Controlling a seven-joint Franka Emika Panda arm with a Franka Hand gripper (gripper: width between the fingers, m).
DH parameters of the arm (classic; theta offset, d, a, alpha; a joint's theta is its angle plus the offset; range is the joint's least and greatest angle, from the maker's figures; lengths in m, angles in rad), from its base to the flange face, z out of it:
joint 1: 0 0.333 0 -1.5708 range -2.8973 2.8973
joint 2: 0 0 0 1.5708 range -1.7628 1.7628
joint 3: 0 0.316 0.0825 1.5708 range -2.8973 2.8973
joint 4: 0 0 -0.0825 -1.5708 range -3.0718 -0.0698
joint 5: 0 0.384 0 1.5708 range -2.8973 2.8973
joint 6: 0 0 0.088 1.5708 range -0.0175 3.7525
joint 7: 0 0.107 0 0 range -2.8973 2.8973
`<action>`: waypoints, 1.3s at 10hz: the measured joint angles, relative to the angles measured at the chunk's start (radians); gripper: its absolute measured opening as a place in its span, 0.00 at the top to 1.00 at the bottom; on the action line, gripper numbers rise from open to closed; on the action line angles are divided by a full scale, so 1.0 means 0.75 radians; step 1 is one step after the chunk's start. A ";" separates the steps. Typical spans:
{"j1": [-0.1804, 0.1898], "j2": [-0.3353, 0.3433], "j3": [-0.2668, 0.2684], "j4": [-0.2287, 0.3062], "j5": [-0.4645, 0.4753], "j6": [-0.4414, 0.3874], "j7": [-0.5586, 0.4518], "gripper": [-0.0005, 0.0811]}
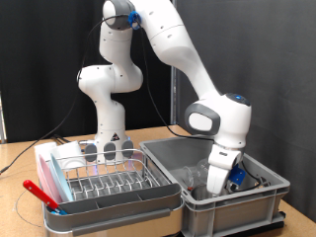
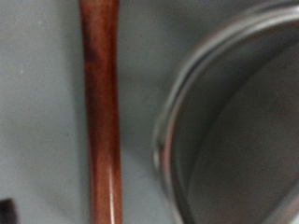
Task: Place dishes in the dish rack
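Steel filled the wrist view's close-up: the rim of a shiny steel bowl (image 2: pixel 234 121) curved beside a reddish-brown wooden handle (image 2: pixel 101 112), both lying on a grey floor that was probably the bottom of the large grey crate (image 1: pixel 259 188). The two looked just apart, not touching, though the picture was blurred. The crate seemed to serve as the holding bin for unsorted dishes, which would explain why the gripper (image 1: pixel 219 178) was sunk inside it, at about four o'clock in the exterior view.

The fingers did not show clearly in either view, so whether they were spread or pinched could not be told, and nothing was seen between them.

The dish rack (image 1: pixel 104 183) sat at about seven o'clock, beside the crate, a pink plate and a light-blue plate upright in its left slots; a red utensil (image 1: pixel 44 193) lay along its nine o'clock edge.
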 joint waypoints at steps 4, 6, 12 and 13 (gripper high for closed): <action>0.000 0.005 -0.009 0.008 0.000 0.000 0.005 0.54; 0.000 0.006 -0.017 0.010 0.000 0.000 0.005 0.75; -0.044 -0.028 0.024 0.014 0.083 0.052 -0.068 0.92; -0.078 -0.061 0.062 0.006 0.154 0.074 -0.134 0.92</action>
